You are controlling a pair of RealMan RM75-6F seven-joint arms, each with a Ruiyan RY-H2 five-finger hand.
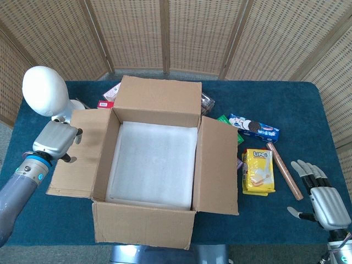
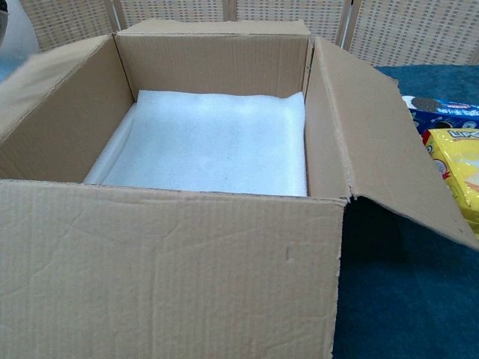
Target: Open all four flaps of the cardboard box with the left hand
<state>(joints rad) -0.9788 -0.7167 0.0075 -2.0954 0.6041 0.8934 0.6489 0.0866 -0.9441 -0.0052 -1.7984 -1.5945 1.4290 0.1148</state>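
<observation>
- Fingers of the left hand [image 1: 53,140] curl downward over the outer edge of the box's left flap [image 1: 80,151], touching the cardboard; whether they actually clamp it I cannot tell.
- That flap lies folded outward, nearly flat, toward the table's left edge.
- Over at the near right corner of the table [image 1: 258,220], the right hand [image 1: 322,198] hovers palm down with its fingers spread apart, holding nothing.
- Sitting in the middle of the blue table, nearer the front edge, the cardboard box [image 1: 151,181] has its top open, and a white foam sheet [image 1: 154,162] covers its bottom.
- Its right flap [image 1: 217,168] slopes outward toward the snacks, its far flap [image 1: 159,99] is folded back outward, and its near flap [image 2: 165,262] hangs down the front.
- A white mannequin head [image 1: 47,93] stands near the far left corner, just behind the left hand.
- Right of the box lie a yellow snack packet [image 1: 258,170], a blue cookie pack [image 1: 254,126] beyond it, and a brown stick [image 1: 284,170] beside the packet.
- Small packets peek out behind the box's far corners, too hidden to name.
- From the chest camera, the box fills the view and only a bit of the left hand shows.
</observation>
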